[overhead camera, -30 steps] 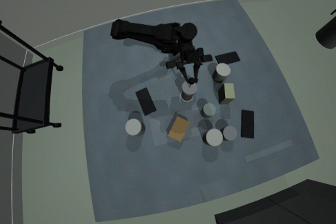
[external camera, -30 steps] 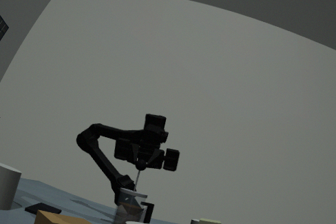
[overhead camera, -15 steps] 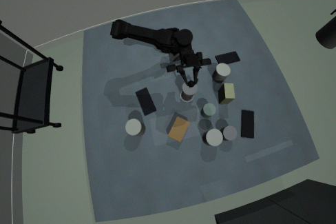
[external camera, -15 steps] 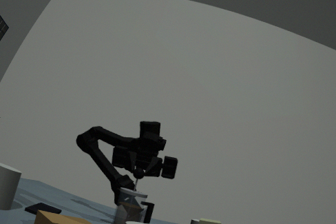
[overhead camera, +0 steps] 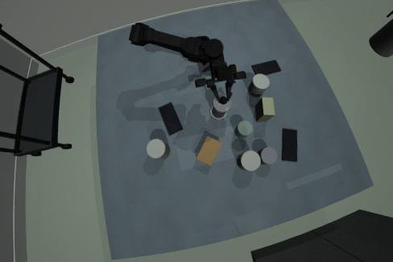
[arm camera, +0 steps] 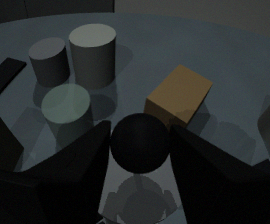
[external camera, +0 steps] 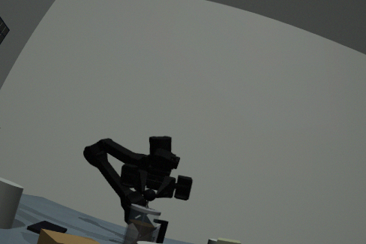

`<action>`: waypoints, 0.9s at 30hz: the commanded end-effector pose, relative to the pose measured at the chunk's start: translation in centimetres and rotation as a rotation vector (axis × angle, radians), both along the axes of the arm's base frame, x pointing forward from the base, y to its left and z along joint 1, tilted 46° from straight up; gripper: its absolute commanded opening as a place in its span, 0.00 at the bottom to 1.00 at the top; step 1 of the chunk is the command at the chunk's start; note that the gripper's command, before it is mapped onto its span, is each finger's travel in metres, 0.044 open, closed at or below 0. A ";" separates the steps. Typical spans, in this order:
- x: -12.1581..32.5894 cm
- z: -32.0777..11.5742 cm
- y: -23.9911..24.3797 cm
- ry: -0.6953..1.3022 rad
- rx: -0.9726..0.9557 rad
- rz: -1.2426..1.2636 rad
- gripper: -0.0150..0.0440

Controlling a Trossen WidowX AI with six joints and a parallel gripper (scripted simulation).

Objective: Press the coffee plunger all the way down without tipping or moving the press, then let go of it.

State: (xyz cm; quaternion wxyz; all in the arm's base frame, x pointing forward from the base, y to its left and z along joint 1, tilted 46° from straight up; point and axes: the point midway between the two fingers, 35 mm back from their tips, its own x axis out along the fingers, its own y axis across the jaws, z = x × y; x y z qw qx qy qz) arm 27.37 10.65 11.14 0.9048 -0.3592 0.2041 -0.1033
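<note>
I'm looking down at the blue-grey mat, matte and a bit blotchy, lying over the pale green floor. The black arm is reaching out across it, all blocky links. The French press is sitting upright near the middle of the mat, between the flat black slab and the olive box. From the side it's showing a clear glass body, a pale disc lid and a dark angular handle; its base is getting cut off by the bottom edge of that view. The plunger knob is a smooth matte black ball, and the gripper is clamping it from both sides, fingers partway closed around it. The knob is sitting just above the lid, though I can't tell if the rod is fully down. Around it I'm seeing the orange box, a tall pale cylinder, a shorter grey cylinder and a greenish cylinder. The wrist view is dim, so the press body under the knob is looking murky.
</note>
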 end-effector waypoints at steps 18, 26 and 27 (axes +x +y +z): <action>0.1 -0.6 -0.4 0.018 -0.024 -0.011 0.47; 0.1 -0.3 -0.1 0.008 -0.010 -0.003 0.47; 0.1 -0.3 -0.1 0.008 -0.010 -0.003 0.47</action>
